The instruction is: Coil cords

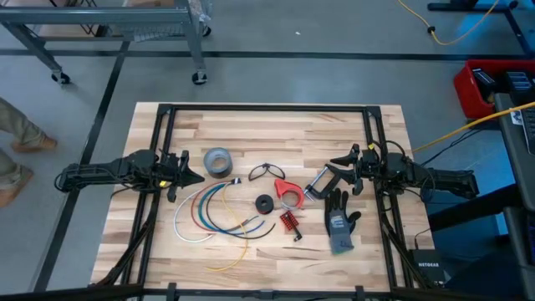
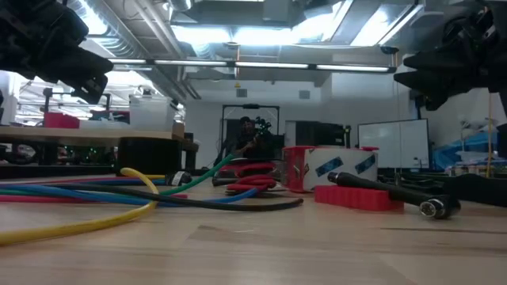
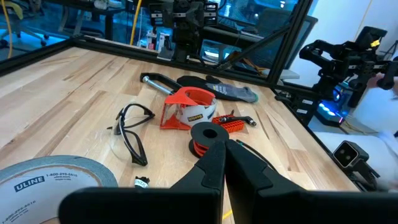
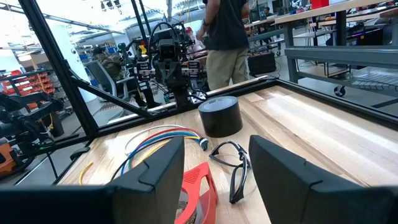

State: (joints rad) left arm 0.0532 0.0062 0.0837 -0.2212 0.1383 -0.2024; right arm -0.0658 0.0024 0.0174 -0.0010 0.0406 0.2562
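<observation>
- Nearest the low camera, the cords [image 2: 95, 198] lie loose on the wooden table [image 2: 317, 253]: a yellow one sweeps along the lower left of that view, with blue, green and red strands behind it. None is coiled; the task looks not yet begun.
- From above, the same cords [image 1: 213, 213] fan out in open arcs at the lower centre-left of the table [image 1: 267, 125], probably laid there as the work to be gathered.
- The left gripper [image 1: 191, 176] hovers at centre-left, just left of the bundle's upper end in the picture and beside the grey tape roll [image 1: 218, 161]; its own camera shows the fingers [image 3: 249, 168] pressed together, holding nothing. It seems placed for an easy reach down to the strands.
- The right gripper [image 1: 337, 174] waits at centre-right, fingers [image 4: 155, 171] spread apart and empty, facing the cords across the clutter.
- Between them sit safety glasses [image 1: 266, 171], a red tape dispenser [image 1: 287, 190] and a small black spool [image 1: 265, 204]; a grey work glove [image 1: 339, 221] lies at lower right.
- Farthest off, a person [image 4: 225, 40] stands beyond the table.
</observation>
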